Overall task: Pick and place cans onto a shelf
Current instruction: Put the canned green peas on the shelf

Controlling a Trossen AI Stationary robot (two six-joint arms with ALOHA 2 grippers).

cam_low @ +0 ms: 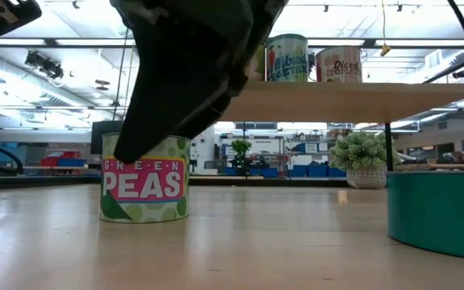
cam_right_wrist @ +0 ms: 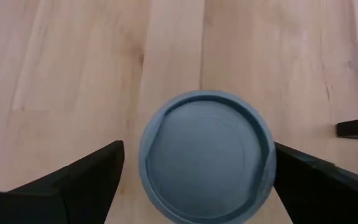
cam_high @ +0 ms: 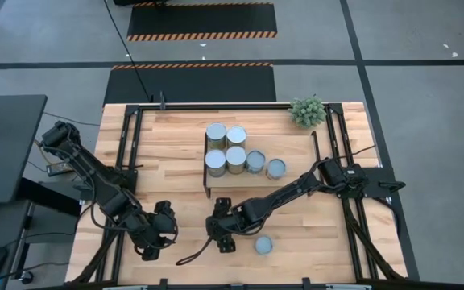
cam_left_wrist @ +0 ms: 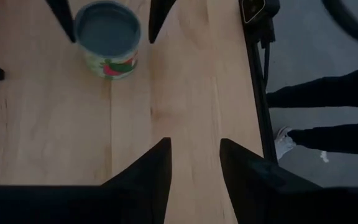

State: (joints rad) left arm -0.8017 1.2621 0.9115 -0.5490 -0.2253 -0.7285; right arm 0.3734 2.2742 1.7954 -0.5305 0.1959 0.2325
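A can with a green "PEAS" label and a blue-grey top (cam_right_wrist: 205, 163) stands upright on the table near the front, also in the low view (cam_low: 145, 189) and the left wrist view (cam_left_wrist: 108, 37). My right gripper (cam_right_wrist: 199, 149) is open, pointing down over it with one finger on each side; in the high view (cam_high: 222, 235) it hides the can. Several cans (cam_high: 225, 147) stand on the light-wood shelf (cam_high: 244, 184) at the table's middle. My left gripper (cam_high: 158, 234) is open and empty, left of the right gripper.
A teal-sided can (cam_high: 263, 244) stands on the table just right of my right gripper, close to the low camera (cam_low: 437, 213). A small potted plant (cam_high: 307, 111) stands at the far right. A person's legs (cam_left_wrist: 328, 118) show beyond the table's near edge.
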